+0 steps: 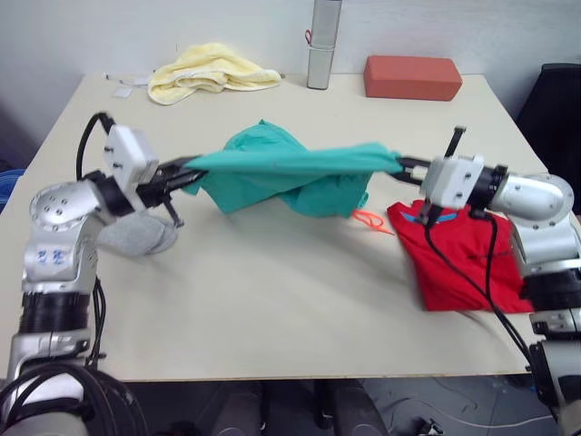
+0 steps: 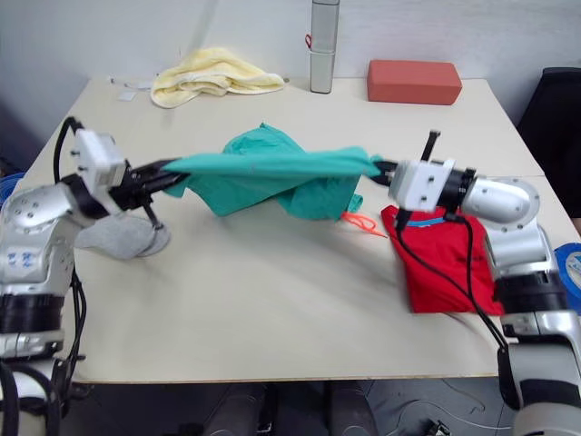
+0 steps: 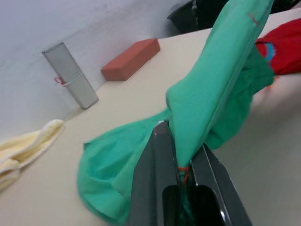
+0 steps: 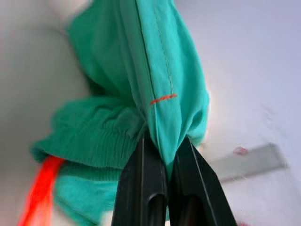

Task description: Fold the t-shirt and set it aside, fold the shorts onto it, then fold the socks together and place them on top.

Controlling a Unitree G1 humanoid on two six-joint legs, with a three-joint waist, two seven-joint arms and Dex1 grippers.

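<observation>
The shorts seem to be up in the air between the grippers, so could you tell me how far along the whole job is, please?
Done: the t-shirt lies folded on the table's right side. In hand: the left gripper and right gripper each pinch an end of the shorts, stretched above the table, not yet folded onto the t-shirt. Left: the socks sit by the left arm, untouched.

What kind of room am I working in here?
Probably a lab or test room, not a home: one bare table against a plain wall, staged props along its back edge like a red block and a grey rectangular block, and loose cables on the floor.
</observation>
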